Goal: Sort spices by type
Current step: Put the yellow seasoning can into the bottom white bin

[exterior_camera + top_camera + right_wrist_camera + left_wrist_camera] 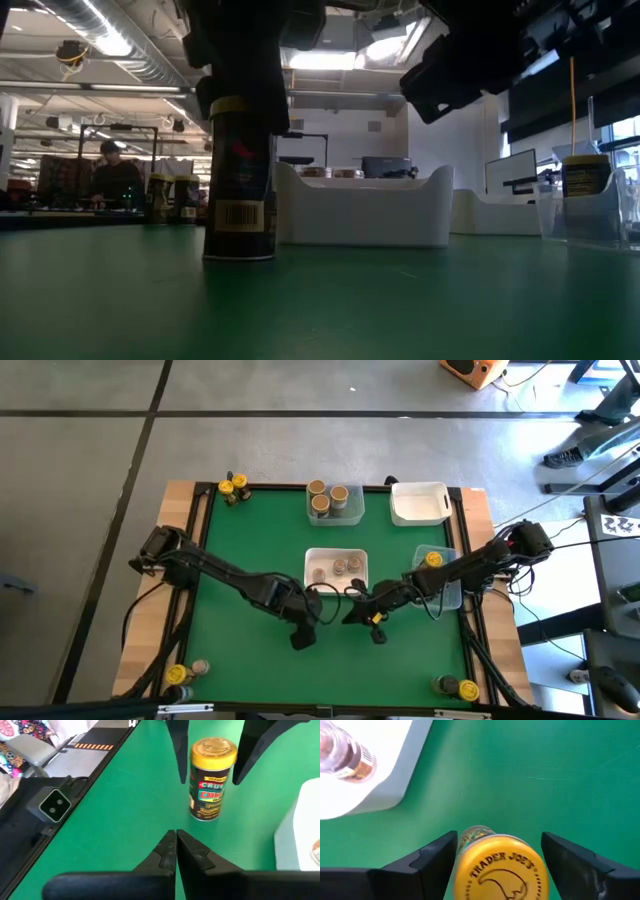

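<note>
Green felt-like matting covers your counter (250, 530), framed by pale wood and black rails, with a grey concrete floor around it.

Your left gripper (497, 857) hangs over the middle of the mat, its dark, flat-faced jaws spread wide on either side of an upright yellow-lidded jar (211, 777). The left wrist view shows a gap between each jaw and the round embossed lid, so nothing is clamped. That jar is a small cylinder with a dark printed label and a barcode, standing on its base on the mat directly between those jaws.

Your right gripper (176, 847) sits just beside the left one, its jaws pressed together and empty, their tips pointing at the yellow-lidded jar a little way ahead of them.

Just beyond both sets of jaws lies a white rectangular tray (336, 567) with rounded corners holding grey-lidded jars (340, 568). Farther off sits a clear tray (335, 507) with three tan-lidded jars (320, 504), and beside it an empty-looking white tray (419, 503). Behind the right arm, another clear tray (447, 575) carries one yellow-lidded jar (433, 560).

More small jars stand at the corners: a yellow pair (233, 487) at the far left, others (185, 672) at the near left, and two (457, 686) at the near right.
</note>
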